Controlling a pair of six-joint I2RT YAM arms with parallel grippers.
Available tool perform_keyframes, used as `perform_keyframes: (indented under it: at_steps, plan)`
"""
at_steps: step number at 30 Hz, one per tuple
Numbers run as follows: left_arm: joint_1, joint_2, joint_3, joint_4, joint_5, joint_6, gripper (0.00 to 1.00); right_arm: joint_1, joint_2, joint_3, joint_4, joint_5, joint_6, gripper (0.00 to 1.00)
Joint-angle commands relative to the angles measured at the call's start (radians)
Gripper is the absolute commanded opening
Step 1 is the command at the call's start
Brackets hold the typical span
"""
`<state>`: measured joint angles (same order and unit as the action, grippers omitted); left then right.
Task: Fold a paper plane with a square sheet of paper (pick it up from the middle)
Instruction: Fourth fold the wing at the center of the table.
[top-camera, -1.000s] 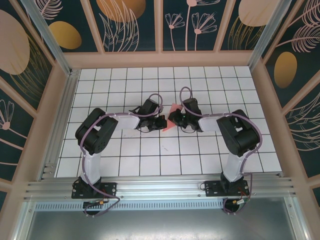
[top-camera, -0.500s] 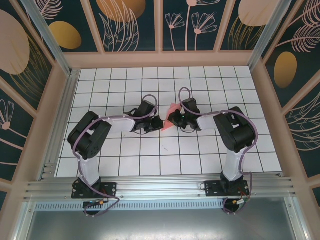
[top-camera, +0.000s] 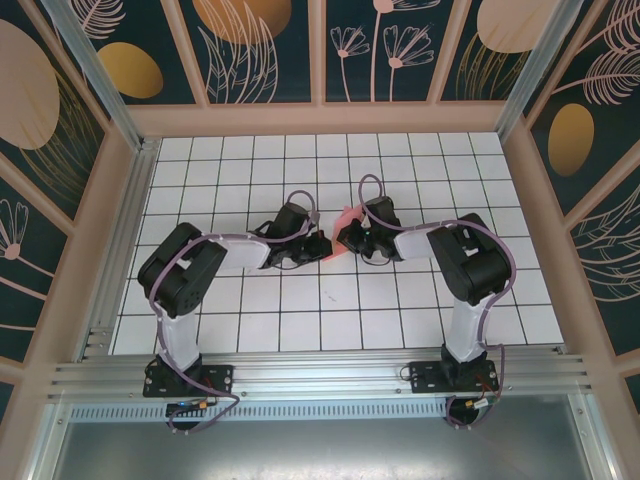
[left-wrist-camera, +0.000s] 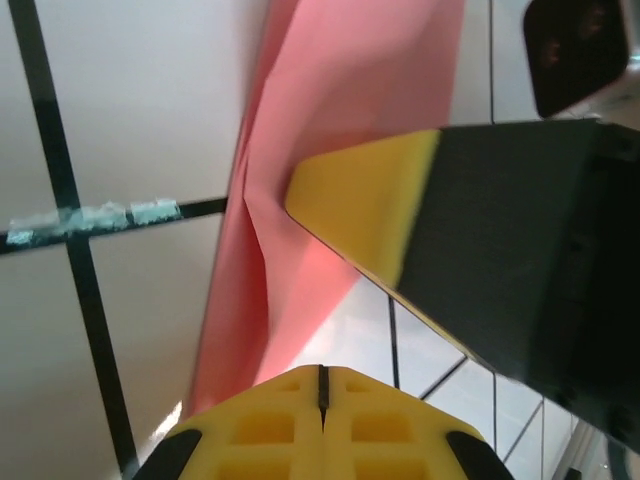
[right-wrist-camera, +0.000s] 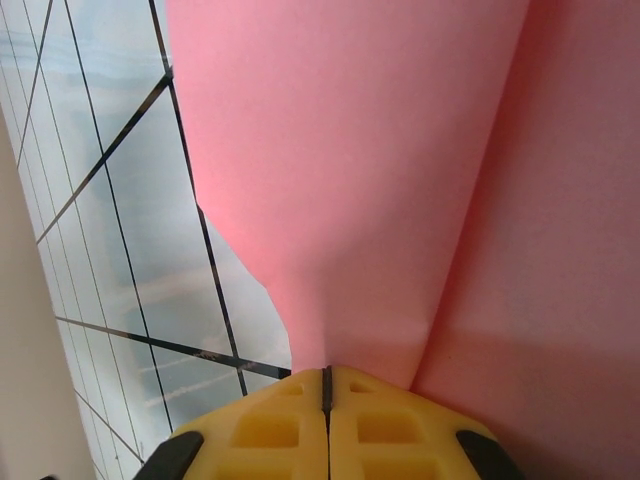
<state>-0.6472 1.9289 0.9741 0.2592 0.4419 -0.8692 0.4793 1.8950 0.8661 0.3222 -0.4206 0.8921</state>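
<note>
The left gripper (left-wrist-camera: 320, 378) was clamped shut, its yellow pads empty beside the pink sheet of paper (left-wrist-camera: 345, 90), which rose creased from behind them. The right gripper (right-wrist-camera: 326, 376) was closed tight on the sheet, and the paper fanned upward from its pads. In the left wrist view, a yellow-tipped finger (left-wrist-camera: 360, 210) of the right gripper lay against the paper. From above, both grippers met near the middle of the white grid table (top-camera: 400, 300), with the paper between them.
</note>
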Motion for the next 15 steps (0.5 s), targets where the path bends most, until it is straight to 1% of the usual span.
perform_keyframes:
  at_steps: [1,8,12,15]
  plan:
    - [0.001,0.038,0.048,-0.009,0.009,0.013,0.0,-0.009,0.018,0.006,-0.04,0.001,0.015,0.08]
    - [0.001,0.071,0.082,-0.178,-0.119,0.027,0.0,-0.017,-0.036,-0.023,0.012,0.008,0.01,0.08]
    - [0.001,0.096,0.083,-0.239,-0.143,0.01,0.0,-0.016,-0.092,-0.026,0.005,0.032,-0.041,0.1]
    - [0.001,0.111,0.081,-0.258,-0.147,0.008,0.0,-0.01,-0.099,-0.013,-0.019,0.018,-0.071,0.11]
